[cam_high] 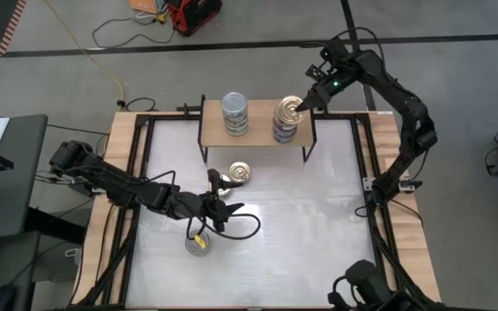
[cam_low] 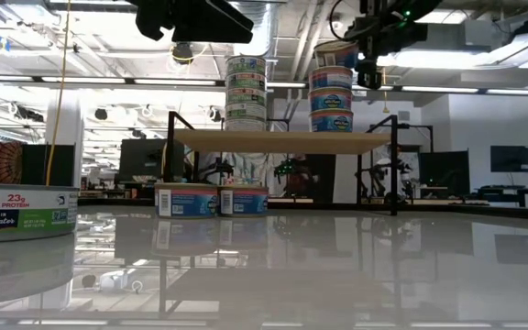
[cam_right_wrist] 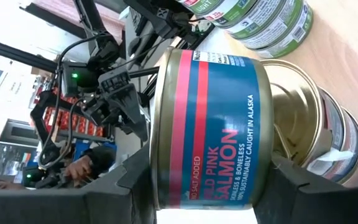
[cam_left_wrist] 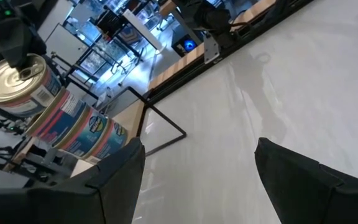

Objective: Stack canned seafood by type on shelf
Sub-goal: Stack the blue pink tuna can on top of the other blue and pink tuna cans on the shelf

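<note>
The light-wood shelf carries two stacks of tins: green-labelled ones and blue-and-pink salmon ones. My right gripper is at the top of the salmon stack, shut on a blue salmon tin. Two more tins stand on the table in front of the shelf, one with a gold lid. My left gripper hangs open above the table near them, touching nothing. My right gripper pinches the blue salmon tin between its two fingers, one finger on the gold lid and the other finger under the tin's bottom. It comes roughly level from the table's far right. The tin sits slightly tilted just above the stack's gold lid.
A silver-lidded tin stands on the table near the left arm. The shelf's thin black legs stand at its corners. Wooden rails border the white table. Cables lie on the floor beyond.
</note>
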